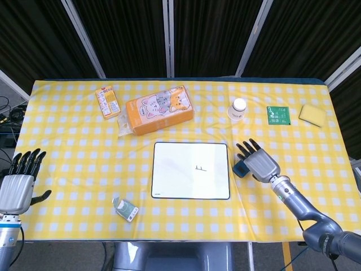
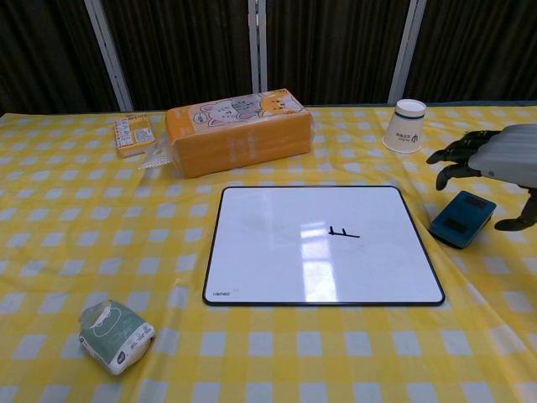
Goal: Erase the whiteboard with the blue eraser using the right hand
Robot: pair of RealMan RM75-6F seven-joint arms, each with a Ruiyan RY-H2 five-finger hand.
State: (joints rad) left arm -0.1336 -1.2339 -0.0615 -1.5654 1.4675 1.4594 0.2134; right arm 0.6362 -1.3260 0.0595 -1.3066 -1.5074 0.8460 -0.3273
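Right robot hand hovers over blue eraser, fingers spread, grasping nothing. Eraser lies at whiteboard's 3 o'clock. Left robot hand released, at surface's 8 o'clock edge.

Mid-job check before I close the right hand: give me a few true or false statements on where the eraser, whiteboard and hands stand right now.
1. The right hand hovers over the blue eraser with fingers spread, not holding it. True.
2. The whiteboard is already wiped clean. False: a small black mark is on it.
3. The blue eraser lies on the whiteboard. False: it lies on the tablecloth just right of the board.
4. The left hand is at the table's left edge, holding nothing. True.
5. The paper cup lies tipped over. False: it stands mouth down.
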